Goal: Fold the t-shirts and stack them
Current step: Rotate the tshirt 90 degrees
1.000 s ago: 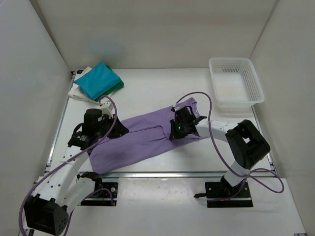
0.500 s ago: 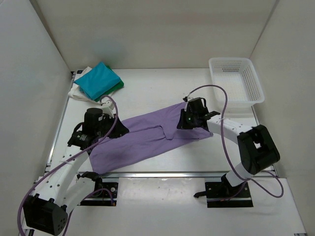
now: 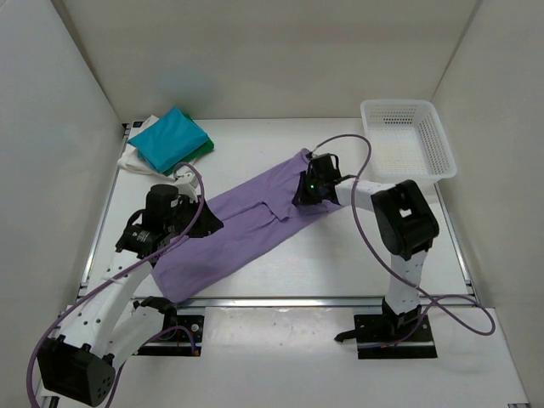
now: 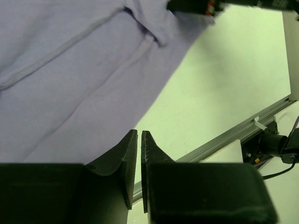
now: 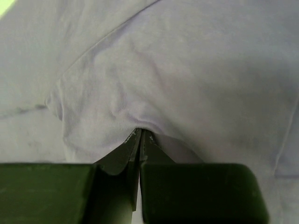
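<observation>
My right gripper was clamped fully closed, pinching a fold of the purple shirt. My left gripper sat at the shirt's other end, jaws nearly together; it wasn't gripping anything. Shirt lay stretched diagonally across the table. Folded shirts were stacked in the far-left corner.

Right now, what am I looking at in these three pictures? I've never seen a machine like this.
These are two robot arms bolted to a table. One picture looks down from above; the other two come from a camera on each wrist. A lavender shirt lies stretched between the arms. The right tool pinches a fold of it; the left tool is shut above it, holding nothing. Folded shirts are stacked at far left, a white basket at far right.
</observation>
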Available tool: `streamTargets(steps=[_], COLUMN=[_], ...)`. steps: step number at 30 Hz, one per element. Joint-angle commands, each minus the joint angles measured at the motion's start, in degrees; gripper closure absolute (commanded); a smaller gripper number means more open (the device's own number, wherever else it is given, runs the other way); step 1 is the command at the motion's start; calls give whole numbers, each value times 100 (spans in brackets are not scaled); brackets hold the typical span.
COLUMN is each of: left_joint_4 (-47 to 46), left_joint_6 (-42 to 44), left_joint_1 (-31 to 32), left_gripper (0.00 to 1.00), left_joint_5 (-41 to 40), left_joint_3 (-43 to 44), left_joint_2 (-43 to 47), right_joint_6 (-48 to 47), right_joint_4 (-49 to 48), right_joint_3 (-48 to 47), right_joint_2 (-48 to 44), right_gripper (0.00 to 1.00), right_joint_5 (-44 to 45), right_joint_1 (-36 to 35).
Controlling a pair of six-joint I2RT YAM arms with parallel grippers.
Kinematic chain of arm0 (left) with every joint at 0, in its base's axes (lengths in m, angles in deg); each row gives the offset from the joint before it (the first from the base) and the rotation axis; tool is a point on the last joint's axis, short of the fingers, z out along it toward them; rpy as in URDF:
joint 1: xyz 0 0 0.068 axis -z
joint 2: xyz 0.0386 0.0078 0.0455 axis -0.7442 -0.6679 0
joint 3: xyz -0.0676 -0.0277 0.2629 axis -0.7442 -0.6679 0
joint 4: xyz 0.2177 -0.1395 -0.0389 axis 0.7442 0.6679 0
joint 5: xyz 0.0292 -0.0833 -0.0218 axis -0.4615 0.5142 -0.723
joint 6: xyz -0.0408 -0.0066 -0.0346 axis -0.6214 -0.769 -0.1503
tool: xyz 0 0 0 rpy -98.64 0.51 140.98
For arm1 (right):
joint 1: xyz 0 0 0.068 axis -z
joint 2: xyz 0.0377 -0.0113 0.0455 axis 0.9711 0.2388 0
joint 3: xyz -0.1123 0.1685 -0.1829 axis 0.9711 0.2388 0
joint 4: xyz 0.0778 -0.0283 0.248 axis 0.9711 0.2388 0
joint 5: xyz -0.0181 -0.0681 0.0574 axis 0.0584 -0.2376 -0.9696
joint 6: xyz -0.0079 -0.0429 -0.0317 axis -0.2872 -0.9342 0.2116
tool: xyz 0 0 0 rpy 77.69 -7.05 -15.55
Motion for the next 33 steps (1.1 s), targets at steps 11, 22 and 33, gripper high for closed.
streamTargets(steps=[11,22,33], left_joint_4=[31,-13,163], left_joint_6=[74,320,549], left_joint_1=[5,-363,-609], left_gripper=[81,77,100], left_joint_5=[-78,-69,-368], left_joint_3=[399,101,-75], left_joint_2=[-175,54,299], right_joint_6=[-709,-334,1935], right_joint_4=[1410,386,-2233], right_joint_3=[-3812,-566,2751], right_joint_2=[852,-2398,-2913], right_gripper=[83,78,72], right_joint_5=[305,507,2281], right_joint_1=[-264,-1633,-3849])
